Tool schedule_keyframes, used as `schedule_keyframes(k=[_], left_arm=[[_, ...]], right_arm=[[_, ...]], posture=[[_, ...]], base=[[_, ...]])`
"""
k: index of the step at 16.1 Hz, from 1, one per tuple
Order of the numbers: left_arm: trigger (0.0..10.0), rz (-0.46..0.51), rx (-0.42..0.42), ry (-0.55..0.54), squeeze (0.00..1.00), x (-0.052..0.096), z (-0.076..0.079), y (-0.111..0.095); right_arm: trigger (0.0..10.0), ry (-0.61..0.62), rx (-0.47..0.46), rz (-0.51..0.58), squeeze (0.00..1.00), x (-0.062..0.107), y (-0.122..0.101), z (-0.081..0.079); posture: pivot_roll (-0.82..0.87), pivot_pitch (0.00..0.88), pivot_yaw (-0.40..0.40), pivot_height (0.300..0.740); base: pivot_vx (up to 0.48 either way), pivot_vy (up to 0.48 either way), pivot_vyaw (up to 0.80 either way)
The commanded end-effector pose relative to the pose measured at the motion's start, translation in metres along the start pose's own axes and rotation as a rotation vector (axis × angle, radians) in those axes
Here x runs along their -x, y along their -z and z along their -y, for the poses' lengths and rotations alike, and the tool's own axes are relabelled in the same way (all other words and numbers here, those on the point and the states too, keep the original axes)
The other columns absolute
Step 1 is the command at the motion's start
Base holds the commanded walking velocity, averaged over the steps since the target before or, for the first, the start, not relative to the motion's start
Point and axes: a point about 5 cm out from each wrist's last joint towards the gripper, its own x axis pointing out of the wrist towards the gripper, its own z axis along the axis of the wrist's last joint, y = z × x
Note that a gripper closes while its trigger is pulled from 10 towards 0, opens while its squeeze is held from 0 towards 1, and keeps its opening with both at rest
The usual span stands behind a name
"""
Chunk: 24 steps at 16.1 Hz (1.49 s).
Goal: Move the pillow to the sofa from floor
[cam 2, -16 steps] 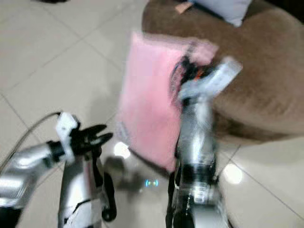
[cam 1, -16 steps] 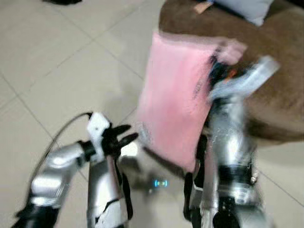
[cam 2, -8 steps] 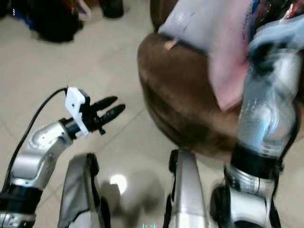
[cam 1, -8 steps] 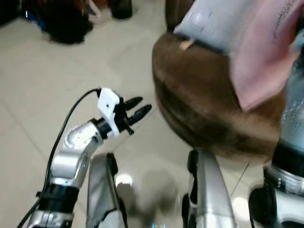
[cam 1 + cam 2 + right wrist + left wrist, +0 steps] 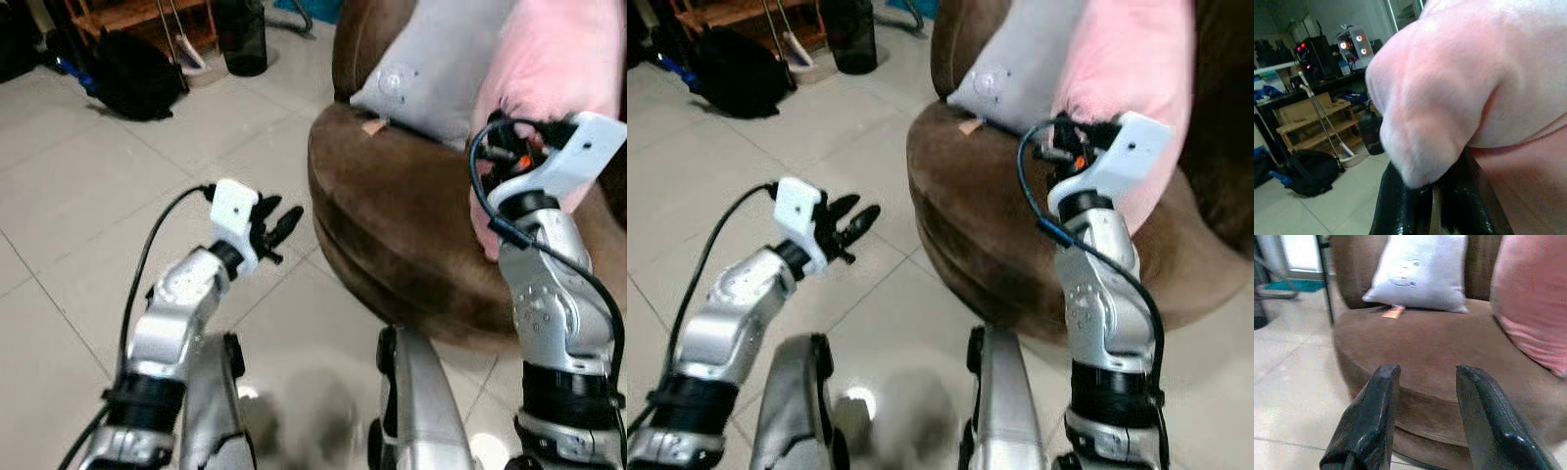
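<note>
The pink pillow [image 5: 558, 59] stands against the back of the brown sofa [image 5: 411, 225], its lower edge over the seat. My right gripper [image 5: 1432, 196] is shut on a bunched corner of the pink pillow [image 5: 1459, 88]; in the eye views the gripper [image 5: 1068, 137] is at the pillow's left edge. A grey pillow [image 5: 431, 78] leans on the sofa back beside it. My left gripper [image 5: 279, 227] is open with nothing in it, raised over the floor left of the sofa; its black fingers [image 5: 1371, 426] point at the sofa seat [image 5: 1440, 347].
A black bag [image 5: 132, 83], a dark bin [image 5: 243, 39] and a wooden shelf [image 5: 127, 15] stand at the far side of the tiled floor [image 5: 88, 225]. A small orange scrap [image 5: 372, 125] lies on the sofa seat.
The camera has tilted up and the picture has sharpened. My right arm has carried the pink pillow from over the floor up to the sofa back. The left gripper rose and stays open.
</note>
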Motion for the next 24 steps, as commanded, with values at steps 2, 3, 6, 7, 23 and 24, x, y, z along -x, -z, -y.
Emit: schedule_keyframes(k=[2,3,6,7,23,24], left_arm=[[10.0,-0.044,-0.108,-0.06,0.0,-0.005,0.001,0.003],[10.0,-0.041,-0.137,-0.044,0.0,-0.005,0.003,0.003],[10.0,0.05,-0.122,0.03,0.0,-0.008,0.019,-0.01],[10.0,0.045,-0.119,0.071,0.0,-0.005,0.023,-0.009],[10.0,0.027,-0.14,0.131,0.0,-0.014,0.033,-0.002],[10.0,0.033,-0.133,0.143,0.0,-0.013,0.032,-0.003]], right_arm=[[10.0,0.028,0.047,-0.016,0.0,0.003,0.001,0.006],[10.0,0.035,0.057,-0.021,0.0,0.003,0.002,0.008],[10.0,0.078,0.06,-0.023,0.0,0.01,0.007,0.016],[10.0,0.11,0.058,-0.018,0.0,0.016,0.011,0.02],[10.0,0.251,0.042,-0.031,0.0,0.072,0.027,0.016],[10.0,0.213,0.046,-0.042,0.0,0.07,0.028,0.013]], posture=[[-0.05,0.036,-0.04,0.566],[-0.05,0.036,-0.04,0.571],[-0.04,0.041,-0.042,0.601],[-0.05,0.042,-0.026,0.611],[-0.09,0.03,0.08,0.74],[-0.08,0.026,0.081,0.74]], base=[[0.0,0.0,0.0],[0.0,0.0,0.0],[0.0,0.0,0.0],[0.0,0.0,0.0],[0.0,0.0,0.0],[0.27,0.0,0.0]])
